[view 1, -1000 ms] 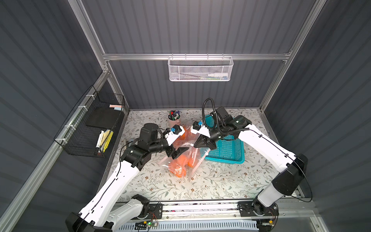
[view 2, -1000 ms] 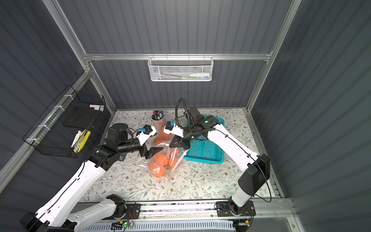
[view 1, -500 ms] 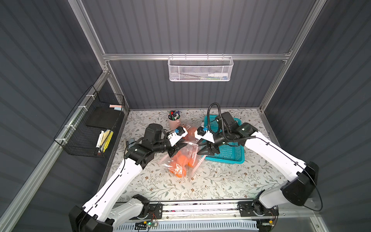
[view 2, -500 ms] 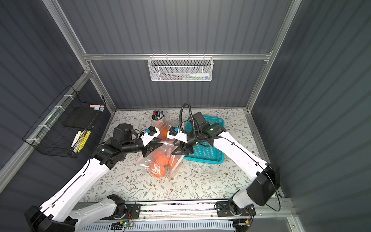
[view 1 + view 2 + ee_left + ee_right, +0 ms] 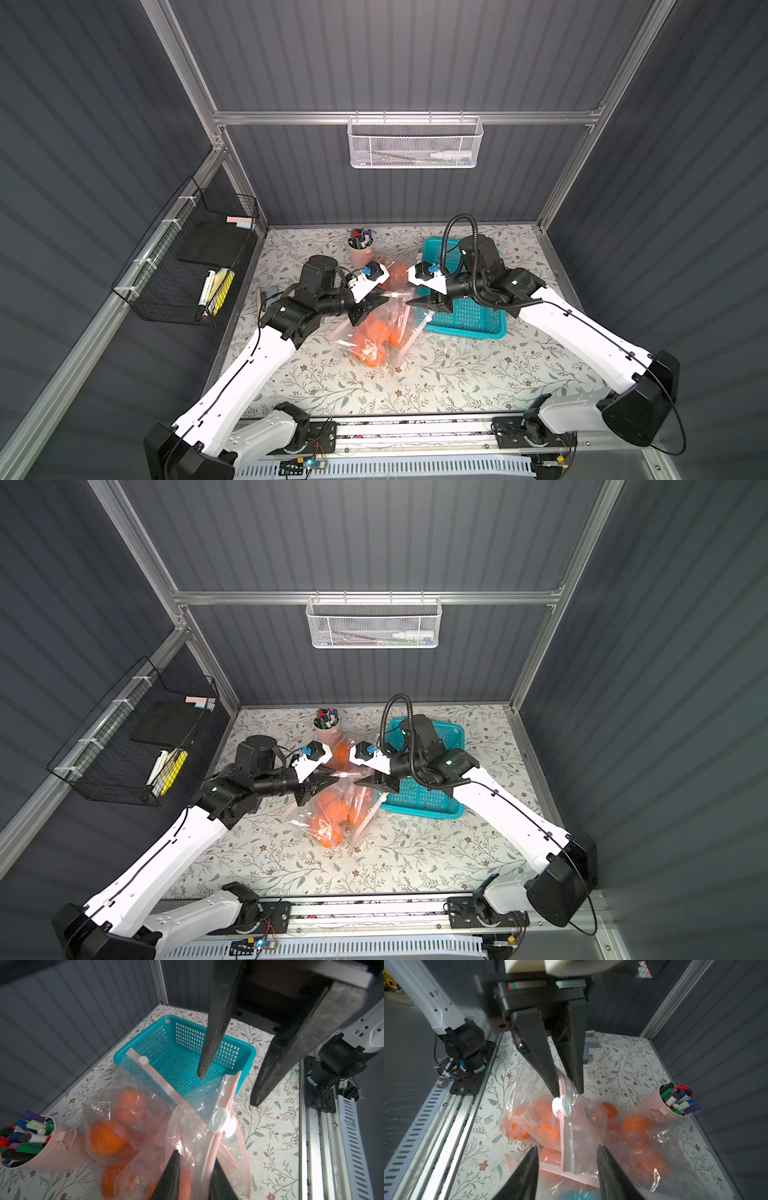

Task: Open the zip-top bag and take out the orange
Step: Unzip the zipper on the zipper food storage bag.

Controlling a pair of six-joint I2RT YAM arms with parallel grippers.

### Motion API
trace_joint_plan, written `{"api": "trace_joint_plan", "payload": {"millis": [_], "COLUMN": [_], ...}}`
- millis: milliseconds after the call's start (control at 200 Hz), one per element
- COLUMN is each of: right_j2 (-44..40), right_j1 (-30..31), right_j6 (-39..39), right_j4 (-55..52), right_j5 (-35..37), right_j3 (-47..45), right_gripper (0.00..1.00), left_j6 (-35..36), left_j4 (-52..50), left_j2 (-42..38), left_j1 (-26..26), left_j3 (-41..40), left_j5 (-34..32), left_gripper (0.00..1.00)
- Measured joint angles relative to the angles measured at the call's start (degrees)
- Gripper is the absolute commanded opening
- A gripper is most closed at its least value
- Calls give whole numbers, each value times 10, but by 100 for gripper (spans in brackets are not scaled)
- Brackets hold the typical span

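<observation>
While left claw (image 5: pixel 568 1093) pinches 1 zip-top bag (image 5: pixel 187 1126) | right claw (image 5: pixel 227 1089) spread | 1 other bag (image 5: pixel 124 1076) | 1 basket (image 5: pixel 247 1049) | 1 pen cup (image 5: pixel 52 1159)

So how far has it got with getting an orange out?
Early. Done: the left hand pinches the bag by its pink zip strip, holding it up. In hand: the right hand hangs open by the white slider. Left: opening the zip and lifting out an orange; all sit inside.

floral table (image 5: pixel 457 374) holds zip-top bags (image 5: pixel 399 328), teal basket (image 5: pixel 465 331), pen cup (image 5: pixel 359 255).
</observation>
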Motion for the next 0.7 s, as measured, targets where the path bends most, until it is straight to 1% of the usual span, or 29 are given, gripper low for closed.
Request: {"api": "trace_joint_plan", "payload": {"millis": [60,115,215,265,270,285,295,310,325,400,440,485,585,700], "right_j2": [2,5,11,14,15,15,16,17,18,19,19,20,29,42], "right_j1": [1,2,5,7,7,7,7,7,7,8,8,8,8,8], "right_j6": [0,-2,-6,-2,-4,-9,-5,-7,-5,-4,-4,-1,3,5], "right_j4": [8,14,17,18,18,19,18,18,18,17,18,18,15,12], "right_j5": [0,-1,-1,-1,-1,-2,-1,-2,-2,-5,-7,-10,-24,-40], "right_j3": [0,0,0,0,0,0,0,0,0,0,0,1,12,24], "right_gripper": [40,34,21,14,13,12,11,10,8,0,0,0,0,0], "left_j6": [0,-1,-3,-3,-4,-4,-4,-2,-5,-9,-7,-2,7,28], "left_j4": [0,0,0,0,0,0,0,0,0,0,-1,0,6,23], "left_j2": [0,0,0,0,0,0,0,0,0,0,0,0,0,1], "left_j1": [0,0,0,0,0,0,0,0,0,0,0,0,0,0], "left_j3": [0,0,0,0,0,0,0,0,0,1,3,8,25,43], "left_j5": [2,2,2,2,3,3,3,3,4,2,0,-5,-13,-16], "left_gripper": [25,25,25,27,28,36,45,55,60,70,78,82,84,78]}}
